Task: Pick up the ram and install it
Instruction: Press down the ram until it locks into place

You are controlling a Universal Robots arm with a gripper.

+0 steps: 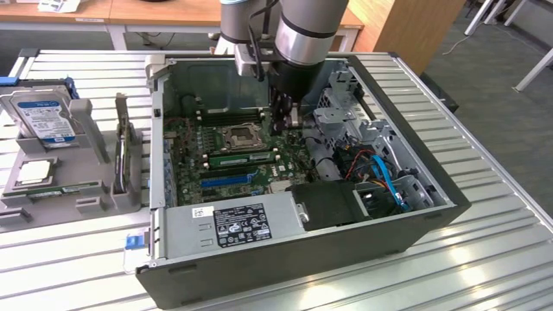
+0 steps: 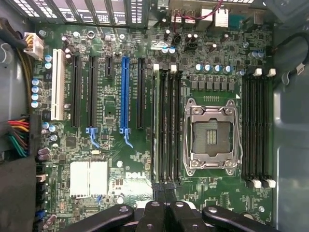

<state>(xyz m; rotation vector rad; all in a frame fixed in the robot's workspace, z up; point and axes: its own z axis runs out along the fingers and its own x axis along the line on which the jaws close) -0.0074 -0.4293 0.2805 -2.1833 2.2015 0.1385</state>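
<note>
Motherboard [image 2: 145, 159] was green; one expansion slot [image 2: 125, 92] was blue; outer slot [image 2: 58, 84] white; memory slots [image 2: 256, 128] black with white clips; socket frame [image 2: 190, 140] silver; gripper [image 2: 165, 210] black; wire bundle [image 2: 17, 135] red, orange, yellow, green; table [image 1: 484, 259] showed silver ribbed stripes

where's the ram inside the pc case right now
In the exterior view the ram stands seated on the motherboard, between the CPU socket and the blue slot.

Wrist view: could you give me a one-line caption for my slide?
Gripper hangs over the motherboard, by the end of the ram in a slot beside the CPU socket.
</note>
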